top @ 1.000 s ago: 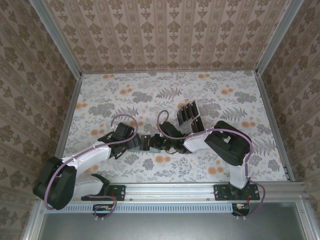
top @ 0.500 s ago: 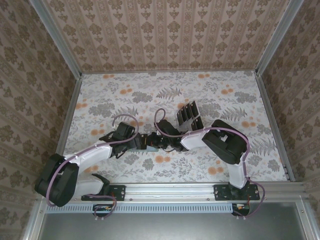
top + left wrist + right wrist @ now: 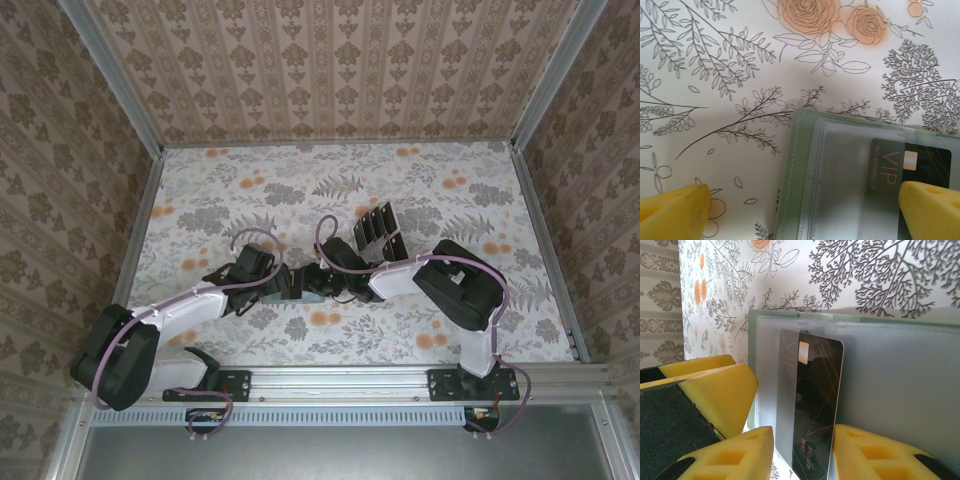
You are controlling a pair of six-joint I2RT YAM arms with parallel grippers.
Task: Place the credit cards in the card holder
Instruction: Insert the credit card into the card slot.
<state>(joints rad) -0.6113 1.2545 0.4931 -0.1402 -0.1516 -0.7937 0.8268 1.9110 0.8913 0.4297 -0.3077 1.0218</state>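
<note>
I am logging one black credit card (image 3: 812,405) lying partway inside the grey-green card holder (image 3: 890,390) on the bench (image 3: 890,280), left claw (image 3: 802,210) standing wide open over the holder, right claw (image 3: 802,450) straddling the card, and I cannot tell whether it is gripping.

The left arm (image 3: 180,315) lies low, running from its near-left base toward the middle. The left end effector (image 3: 284,284) points right, and its yellow fingers (image 3: 672,210) are spread wide. The right arm (image 3: 455,290) bends at a raised elbow on the near right and stretches leftward, bringing the right end effector (image 3: 312,282) nearly tip to tip with the left one, its fingers (image 3: 730,460) parted partway.
</note>
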